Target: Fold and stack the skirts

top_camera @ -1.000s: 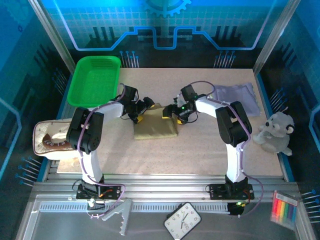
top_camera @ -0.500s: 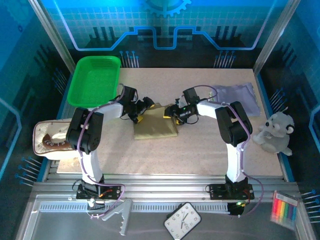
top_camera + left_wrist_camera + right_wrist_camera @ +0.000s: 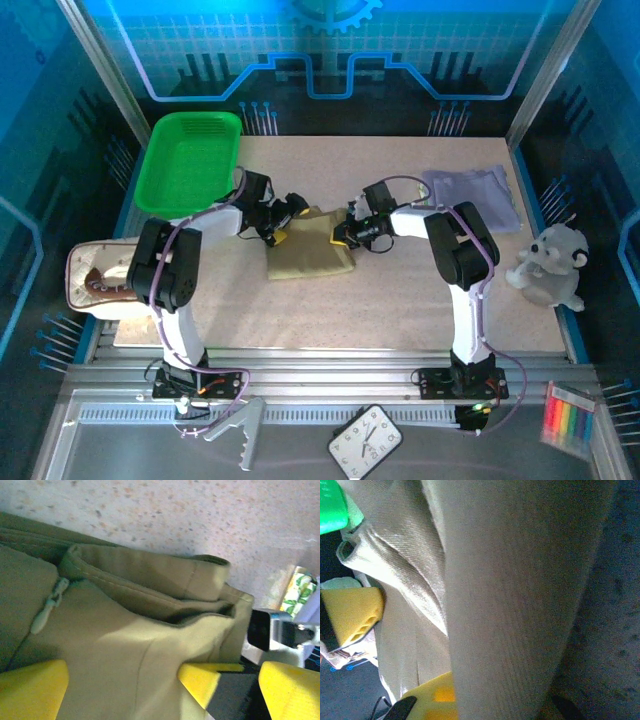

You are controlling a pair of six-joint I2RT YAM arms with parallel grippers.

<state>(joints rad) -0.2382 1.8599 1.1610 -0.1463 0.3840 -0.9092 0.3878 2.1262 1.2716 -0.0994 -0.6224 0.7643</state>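
Note:
The olive-tan skirt (image 3: 312,252) lies folded at mid-table. My left gripper (image 3: 283,222) is at its upper left corner, open wide. In the left wrist view its yellow fingers (image 3: 204,679) straddle the skirt's (image 3: 115,645) hemmed corner without pinching it. My right gripper (image 3: 346,233) is at the skirt's upper right edge, shut on the cloth. In the right wrist view the olive fabric (image 3: 520,595) drapes across the view, hiding one of its fingers (image 3: 434,700). The lavender skirt (image 3: 470,195) lies flat at the back right. A patch of pale leaf-printed cloth (image 3: 298,586) shows beside it.
A green tray (image 3: 190,160) stands at the back left. A beige brown-trimmed pouch (image 3: 100,280) lies off the table's left edge, and a white plush toy (image 3: 548,265) sits at the right edge. A clock (image 3: 365,435) and markers (image 3: 570,418) lie in front of the arm bases.
My right gripper has closed on the olive-tan skirt's upper right edge and shifted slightly left. The left gripper has stayed open in place.

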